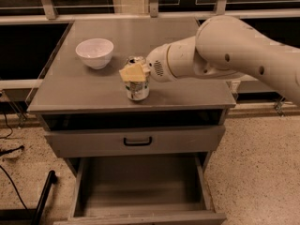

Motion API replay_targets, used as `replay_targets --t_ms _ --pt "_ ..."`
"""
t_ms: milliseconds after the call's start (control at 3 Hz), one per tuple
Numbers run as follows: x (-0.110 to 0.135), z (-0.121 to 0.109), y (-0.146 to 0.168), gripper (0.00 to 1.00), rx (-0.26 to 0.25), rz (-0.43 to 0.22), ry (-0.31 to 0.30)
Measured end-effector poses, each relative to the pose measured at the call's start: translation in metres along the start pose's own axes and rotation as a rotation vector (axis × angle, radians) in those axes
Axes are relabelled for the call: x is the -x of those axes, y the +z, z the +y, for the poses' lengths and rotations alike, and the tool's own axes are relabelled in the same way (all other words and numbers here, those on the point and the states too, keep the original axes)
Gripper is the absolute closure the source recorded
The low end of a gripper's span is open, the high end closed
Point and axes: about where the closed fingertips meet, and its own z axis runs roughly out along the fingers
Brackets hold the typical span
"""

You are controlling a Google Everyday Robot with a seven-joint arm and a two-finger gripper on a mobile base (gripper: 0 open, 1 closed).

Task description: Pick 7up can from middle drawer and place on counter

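On the desk (187, 90), your jaws clasp the 7up can (138, 90) near its top; likely light, thin-walled, slippery, so squeeze gently.

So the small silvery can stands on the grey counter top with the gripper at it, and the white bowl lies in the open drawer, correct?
No. The camera view shows the white bowl on the grey counter top, left of the small silvery can; the gripper is at that can.
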Motion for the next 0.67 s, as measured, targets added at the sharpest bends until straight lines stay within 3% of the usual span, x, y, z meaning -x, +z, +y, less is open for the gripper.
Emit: replay_targets --t_ms 667 --pt "-0.0112 0.0015 0.0019 1.00 -0.001 0.007 0.025"
